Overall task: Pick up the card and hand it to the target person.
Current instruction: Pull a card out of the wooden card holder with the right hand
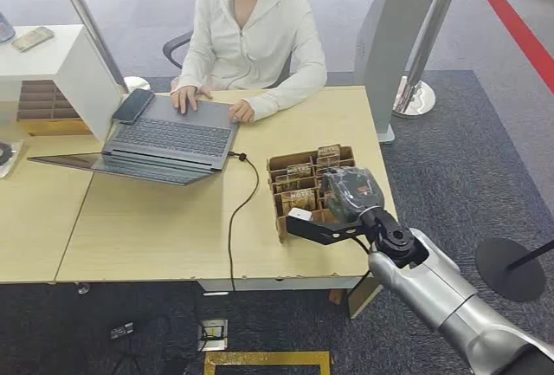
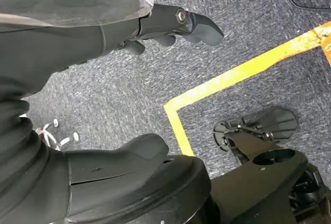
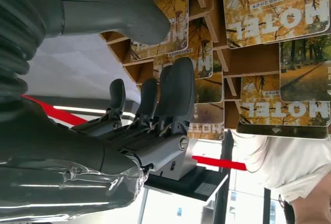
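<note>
Our right hand [image 1: 350,195] hovers over the card rack [image 1: 280,165] at the desk's [image 1: 150,236] near right corner, fingers [image 3: 176,92] apart and holding nothing; the cards [image 3: 273,1] sit upright in their slots. Our left hand [image 2: 171,25] hangs empty over carpet. The cards stand packed close — we risk pinching two, or nudging the rack.

Hotel cards [image 1: 302,194] with yellow autumn-tree pictures stood upright in the slots of a brown cardboard organiser [image 1: 280,165], near the counter's [image 1: 164,228] right front edge, across from the person [image 1: 258,33].
</note>
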`<state>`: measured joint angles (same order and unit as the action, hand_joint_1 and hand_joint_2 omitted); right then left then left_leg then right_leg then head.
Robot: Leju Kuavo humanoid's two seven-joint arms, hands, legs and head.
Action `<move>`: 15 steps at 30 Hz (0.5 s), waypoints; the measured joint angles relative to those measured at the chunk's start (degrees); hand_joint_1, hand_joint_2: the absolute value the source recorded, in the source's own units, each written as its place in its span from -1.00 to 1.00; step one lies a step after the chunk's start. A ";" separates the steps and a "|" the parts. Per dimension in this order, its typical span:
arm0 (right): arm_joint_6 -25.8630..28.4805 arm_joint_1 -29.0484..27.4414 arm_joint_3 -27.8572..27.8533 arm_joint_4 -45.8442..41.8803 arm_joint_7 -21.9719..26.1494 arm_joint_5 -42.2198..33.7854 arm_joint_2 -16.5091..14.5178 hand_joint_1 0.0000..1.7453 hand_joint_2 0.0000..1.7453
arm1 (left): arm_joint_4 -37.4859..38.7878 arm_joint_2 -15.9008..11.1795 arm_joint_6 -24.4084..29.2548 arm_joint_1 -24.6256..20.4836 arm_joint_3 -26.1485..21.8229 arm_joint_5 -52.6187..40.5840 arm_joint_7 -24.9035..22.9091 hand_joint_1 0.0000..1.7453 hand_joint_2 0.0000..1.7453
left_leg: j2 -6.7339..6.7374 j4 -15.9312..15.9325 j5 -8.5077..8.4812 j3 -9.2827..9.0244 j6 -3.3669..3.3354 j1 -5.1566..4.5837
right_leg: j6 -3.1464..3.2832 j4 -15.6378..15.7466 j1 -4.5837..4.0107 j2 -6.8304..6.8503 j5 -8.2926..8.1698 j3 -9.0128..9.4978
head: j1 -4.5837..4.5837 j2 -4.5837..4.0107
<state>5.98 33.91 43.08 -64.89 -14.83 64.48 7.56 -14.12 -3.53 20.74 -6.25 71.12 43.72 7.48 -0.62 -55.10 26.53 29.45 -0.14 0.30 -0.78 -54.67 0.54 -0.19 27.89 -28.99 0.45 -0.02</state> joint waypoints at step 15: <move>-1.65 0.90 0.08 1.03 -1.87 0.01 0.00 0.14 1.00 | 0.00 0.18 0.00 -0.02 0.00 0.09 -0.04 -1.00 1.00 | 0.00 0.00 0.00 0.01 0.00 0.00 | 0.00 0.00 0.00 0.01 0.00 0.00 | -0.02 0.00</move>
<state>4.33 34.81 43.16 -63.87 -16.70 64.48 7.56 -14.12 -3.35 20.74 -6.27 71.12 43.81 7.44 -0.62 -55.11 26.53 29.47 -0.14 0.30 -0.78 -54.67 0.54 -0.18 27.89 -28.99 0.43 -0.02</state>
